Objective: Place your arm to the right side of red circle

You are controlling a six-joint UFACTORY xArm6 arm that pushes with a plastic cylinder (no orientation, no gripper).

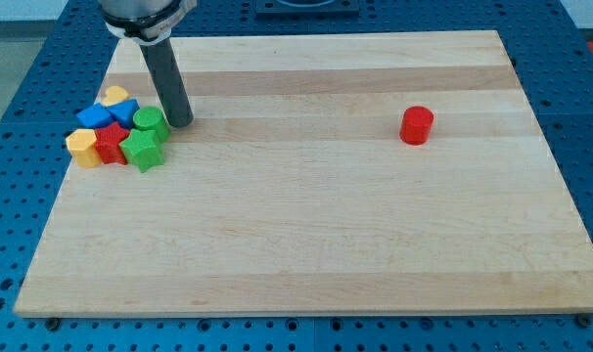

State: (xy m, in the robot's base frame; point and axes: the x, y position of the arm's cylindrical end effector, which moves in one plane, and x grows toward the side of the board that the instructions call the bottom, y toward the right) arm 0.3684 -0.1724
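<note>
The red circle [416,126] is a short red cylinder standing alone on the wooden board [306,225] at the view's right. My tip [180,122] rests on the board far to the view's left of it. The tip sits just right of a green cylinder [151,121] at the edge of a cluster of blocks.
The cluster at the view's left holds a green star [142,150], a red star [111,142], a yellow heart-like block [82,147], a blue block [94,117], another blue block [125,109] and a yellow block [114,95]. A blue perforated table surrounds the board.
</note>
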